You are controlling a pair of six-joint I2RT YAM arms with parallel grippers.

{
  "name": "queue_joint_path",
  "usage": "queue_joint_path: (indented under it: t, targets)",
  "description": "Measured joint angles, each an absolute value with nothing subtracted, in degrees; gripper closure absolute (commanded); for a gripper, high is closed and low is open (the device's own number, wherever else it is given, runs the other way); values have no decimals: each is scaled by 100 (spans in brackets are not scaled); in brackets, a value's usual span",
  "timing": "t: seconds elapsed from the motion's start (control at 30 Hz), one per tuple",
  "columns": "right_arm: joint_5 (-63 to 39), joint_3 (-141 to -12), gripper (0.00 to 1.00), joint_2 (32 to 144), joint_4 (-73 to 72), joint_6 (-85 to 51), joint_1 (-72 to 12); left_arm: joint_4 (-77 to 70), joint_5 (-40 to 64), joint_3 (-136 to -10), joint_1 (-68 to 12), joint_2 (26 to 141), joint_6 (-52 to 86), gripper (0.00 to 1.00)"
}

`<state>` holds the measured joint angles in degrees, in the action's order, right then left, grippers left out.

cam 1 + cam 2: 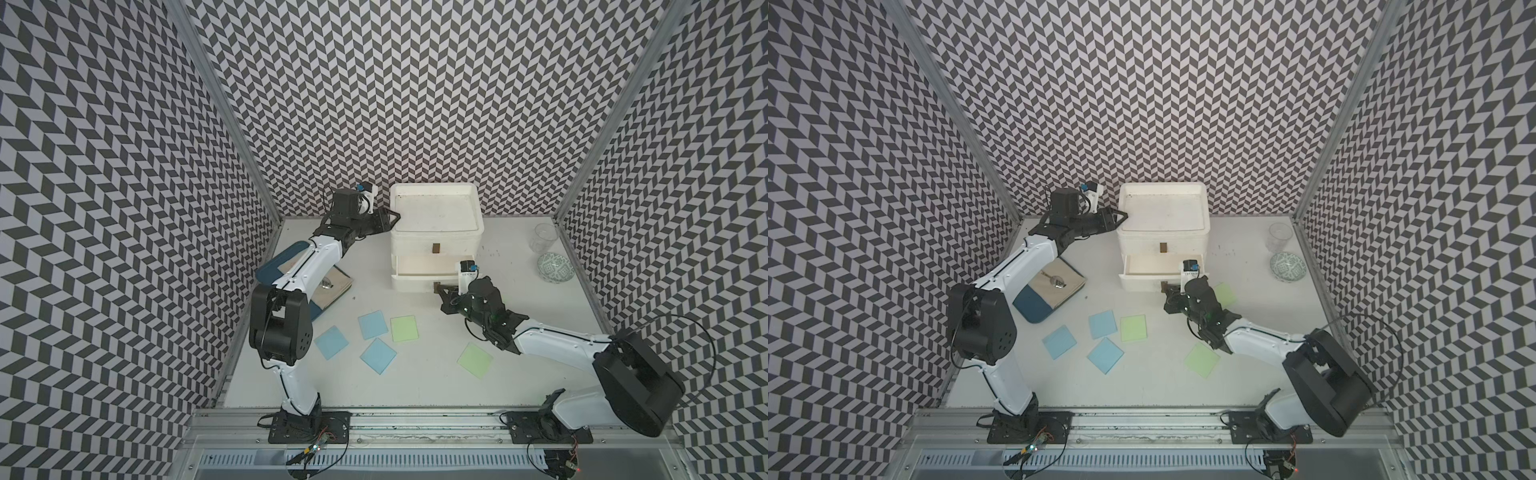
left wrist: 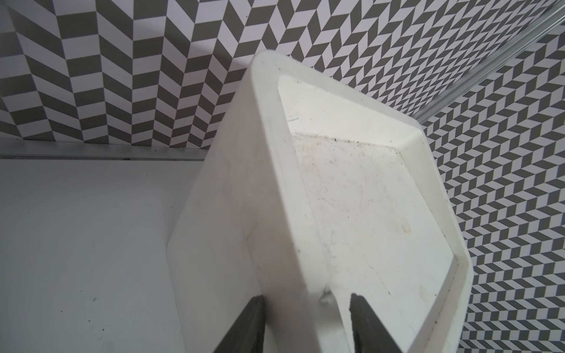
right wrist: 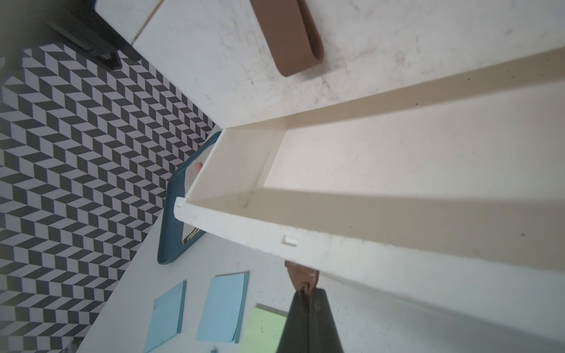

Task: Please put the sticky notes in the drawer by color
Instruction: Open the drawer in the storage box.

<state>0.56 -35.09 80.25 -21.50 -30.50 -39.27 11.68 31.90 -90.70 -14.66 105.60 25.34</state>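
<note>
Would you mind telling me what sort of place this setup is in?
Probably a robotics lab test cell: left arm and right arm bolted to an aluminium rail, chevron-patterned walls closing in a white table.

Robot test cell, lab. 3 chevron-patterned walls [image 1: 415, 104] box a white counter [image 1: 415, 382]. Bolted to aluminium rail [image 1: 415, 417]: left arm [image 1: 316, 257], right arm [image 1: 552, 345].

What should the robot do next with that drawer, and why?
Probably pull the open drawer out a little more: the right gripper is shut on its handle, the left gripper straddles the box rim, and the gap looks narrow for a blue sticky note.
</note>
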Motion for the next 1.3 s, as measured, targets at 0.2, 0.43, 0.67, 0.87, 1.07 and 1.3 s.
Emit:
queue_joint_path:
  t: [0.2,0.43,0.67,0.87,1.07,1.3]
  targets:
    - [67,-3378,100,7828,-2036,-3116,-4042,1184,3267,-9061,-1522,10560,2517,53]
    - [54,-3391,94,7819,-1992,-3133,-4060,1184,3267,-9056,-1527,10560,2512,52]
    - [-75,-3520,66,7467,-1269,-3100,-3883,1177,3238,-9000,-1540,10519,2508,50]
    - [-217,-3750,64,6785,-917,-3022,-3192,1168,3221,-8858,-1566,10414,2493,49]
    - [-392,-4429,66,6947,-941,-2921,-2486,1164,3201,-8571,-1597,10165,2467,49]
    - [-617,-5089,68,8001,-1052,-2805,-2137,1175,3190,-8512,-1616,10095,2399,49]
